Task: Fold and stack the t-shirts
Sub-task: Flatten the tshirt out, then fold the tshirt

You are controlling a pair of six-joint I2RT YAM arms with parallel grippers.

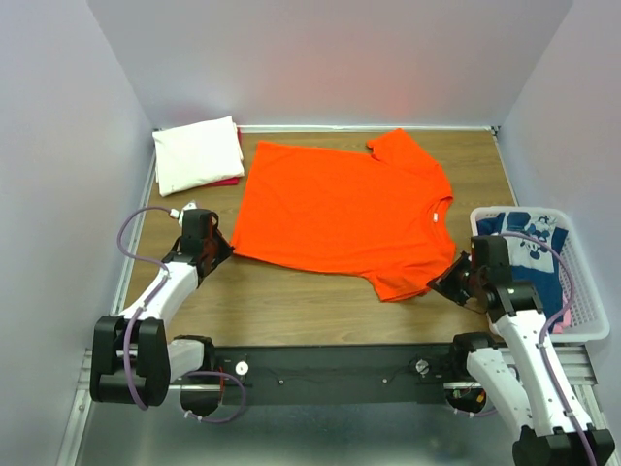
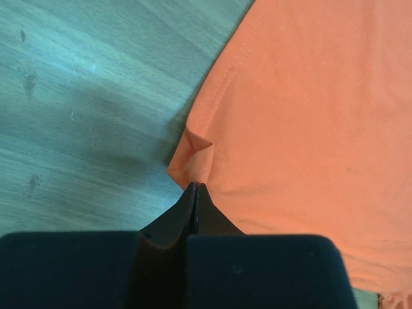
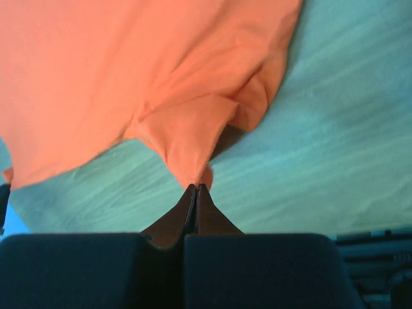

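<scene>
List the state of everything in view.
orange shirt, spread flat, unfolded.
white shirt, folded, atop a red one.
navy shirt, bunched in the basket.
left pincer, shut on the orange shirt's hem corner.
right pincer, shut on its sleeve.

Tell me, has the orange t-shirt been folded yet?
No, the orange t-shirt lies spread out flat in the top view, with both sleeves out to the sides.

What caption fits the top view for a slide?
Left gripper and right gripper pinch the near edge of the orange shirt; folded shirts far left, basket right.
</scene>
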